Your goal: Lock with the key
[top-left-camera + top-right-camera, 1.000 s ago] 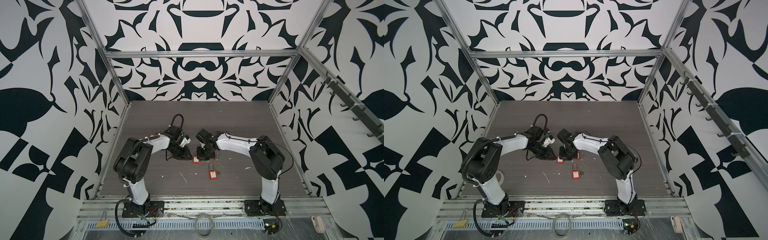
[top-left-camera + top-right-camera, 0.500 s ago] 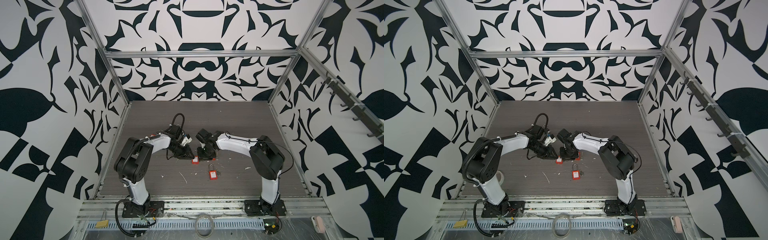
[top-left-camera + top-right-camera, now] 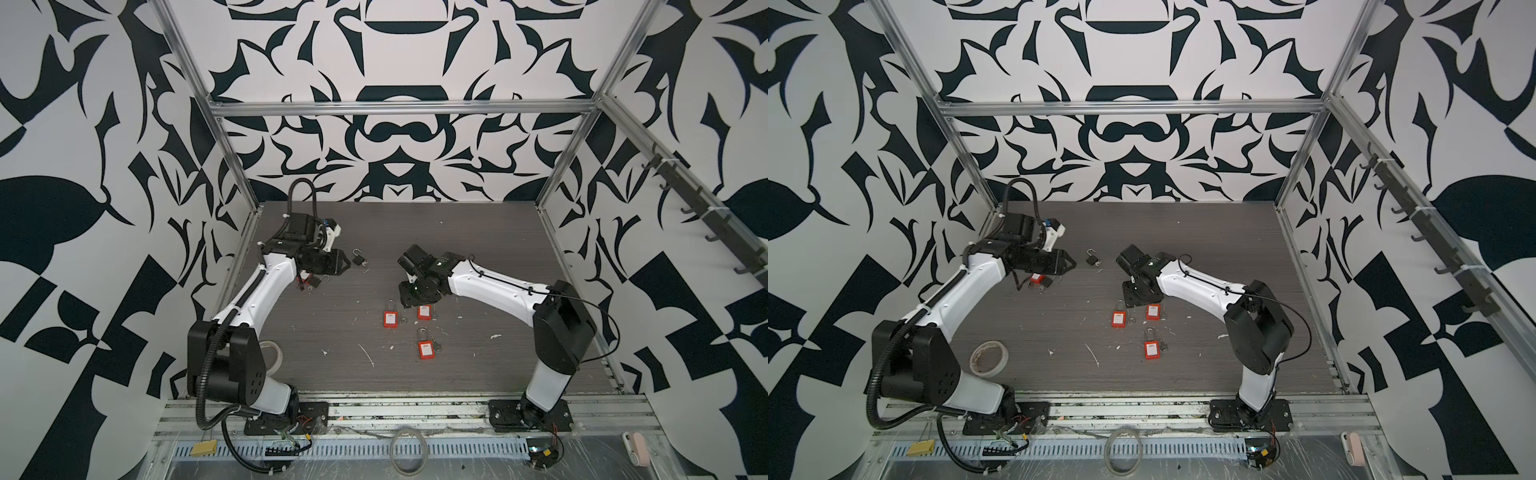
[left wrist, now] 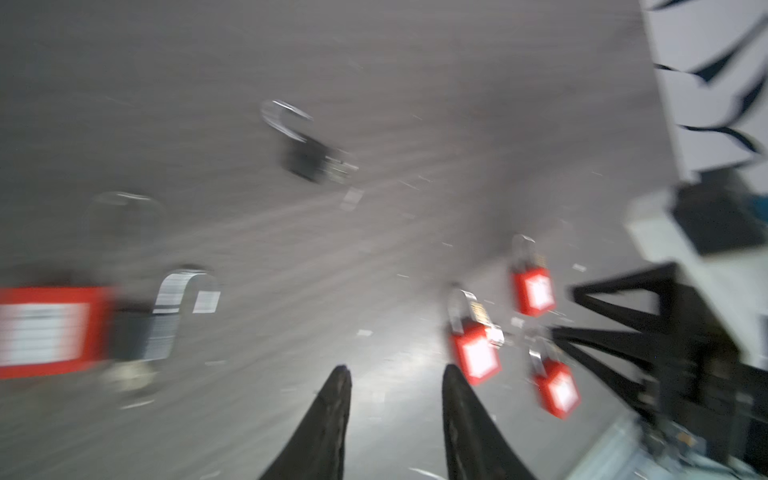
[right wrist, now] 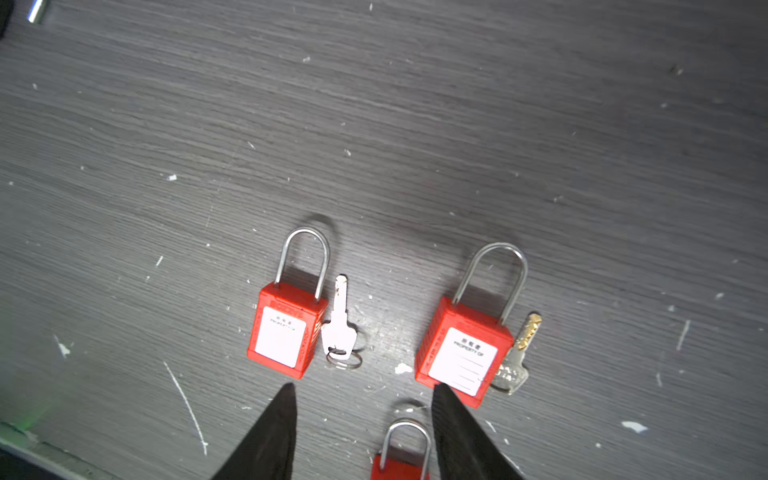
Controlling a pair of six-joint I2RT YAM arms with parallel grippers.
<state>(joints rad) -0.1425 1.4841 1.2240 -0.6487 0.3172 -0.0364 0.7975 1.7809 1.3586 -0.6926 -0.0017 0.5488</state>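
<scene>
Three red padlocks lie mid-table, each with its shackle pushed in: one (image 3: 390, 319) (image 5: 284, 328) with a silver key (image 5: 340, 328) beside it, another (image 3: 424, 311) (image 5: 463, 353) with a brass-tipped key (image 5: 517, 357) beside it, and a third (image 3: 426, 348) (image 5: 401, 457). My right gripper (image 3: 415, 293) (image 5: 361, 390) hovers above them, open and empty. My left gripper (image 3: 345, 263) (image 4: 395, 372) is open and empty at the back left, next to a small black padlock (image 3: 359, 258) (image 4: 309, 153) whose shackle is open.
Another red padlock (image 3: 1038, 277) (image 4: 50, 330) and a dark lock (image 4: 145, 328) lie under my left wrist. A tape roll (image 3: 989, 358) sits at the front left by the left arm's base. White flecks dot the grey table (image 3: 478, 249). Patterned walls enclose it.
Both grippers have opened and drawn apart from the table's middle. The left arm swung back to the left and the right gripper lifted. The red padlock they met over stays lying there.
</scene>
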